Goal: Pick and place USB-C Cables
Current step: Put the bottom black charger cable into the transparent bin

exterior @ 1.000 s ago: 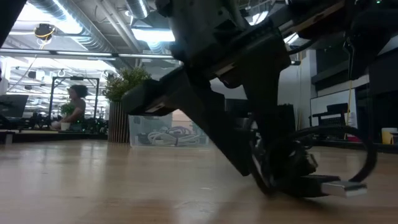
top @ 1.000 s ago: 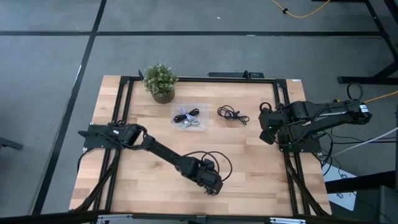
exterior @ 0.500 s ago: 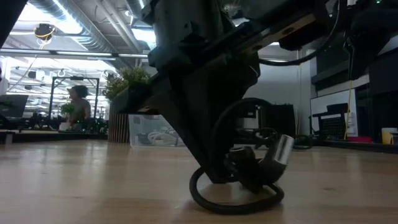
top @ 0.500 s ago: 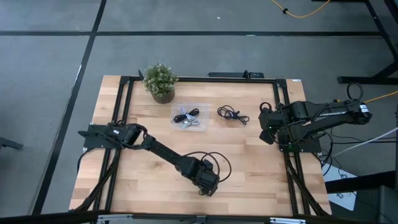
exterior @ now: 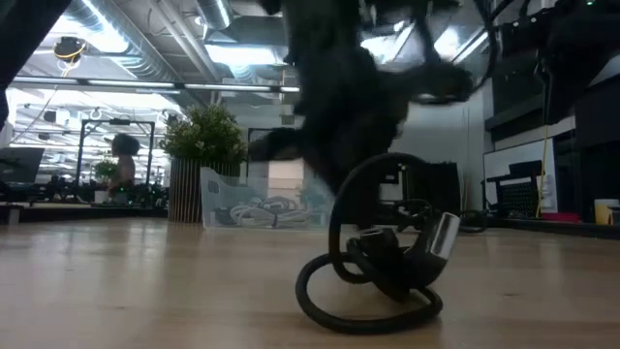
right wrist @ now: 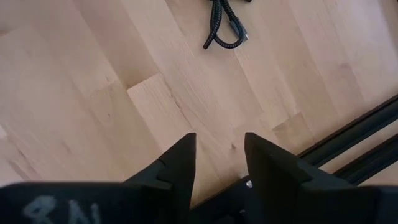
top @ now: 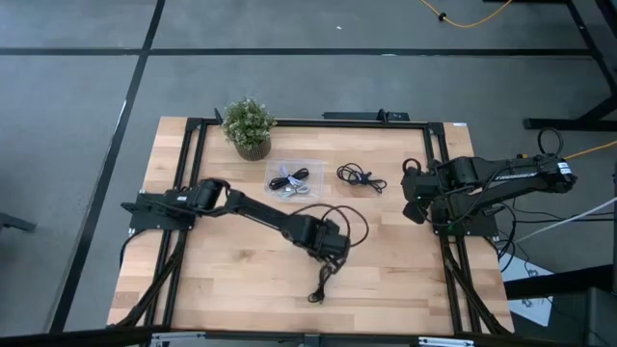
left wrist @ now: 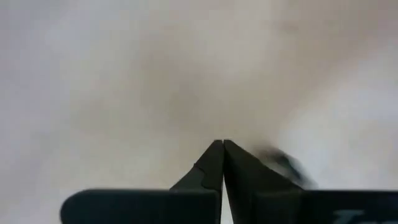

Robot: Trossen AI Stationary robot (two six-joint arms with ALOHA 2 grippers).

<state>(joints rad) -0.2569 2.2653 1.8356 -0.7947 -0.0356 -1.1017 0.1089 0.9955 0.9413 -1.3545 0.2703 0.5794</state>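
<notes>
Black cable [top: 321,281] loose, left end effector [left wrist: 222,149] blurred

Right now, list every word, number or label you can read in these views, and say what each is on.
"8N": pale handwritten marks, partly cut off, on the right gripper body in the right wrist view; only a guess.
Nothing else is legible: no print shows on the clear container, the cables or the plant pot.

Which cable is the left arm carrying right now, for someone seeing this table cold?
Start at the potted plant, then the clear tray beside it. Nearer the table's front, the left gripper holds a black cable; unlike the loose cable, its tail trails toward the front edge.
</notes>
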